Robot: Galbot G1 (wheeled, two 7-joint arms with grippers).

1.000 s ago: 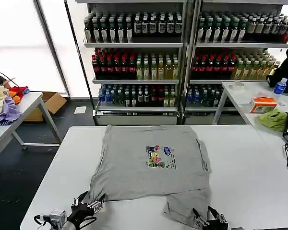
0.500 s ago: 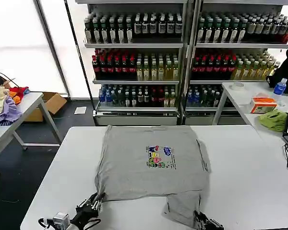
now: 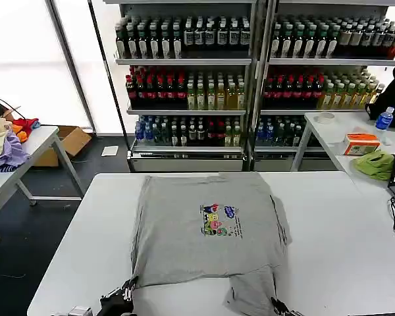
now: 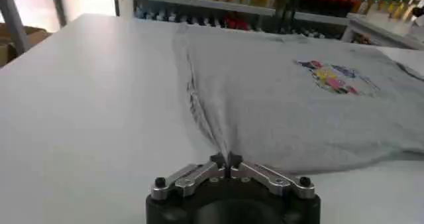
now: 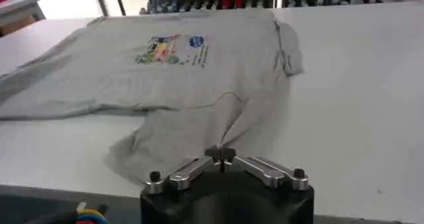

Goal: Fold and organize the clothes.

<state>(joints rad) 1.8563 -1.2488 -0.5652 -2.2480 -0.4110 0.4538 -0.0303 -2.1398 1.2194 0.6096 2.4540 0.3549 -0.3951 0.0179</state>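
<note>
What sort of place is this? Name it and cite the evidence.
Probably a mock shop or a robot test lab staged as one. Shelves of bottled drinks line the back, white folding tables fill the floor, and a grey T-shirt lies spread on the nearest for folding.

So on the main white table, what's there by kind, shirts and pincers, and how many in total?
Grey shirt: 1, lying flat with its chest print facing up.
Pincers: 2, the left pincer shut on the shirt's near left corner, the right pincer shut on the sleeve at the near edge.
Total: 3
</note>
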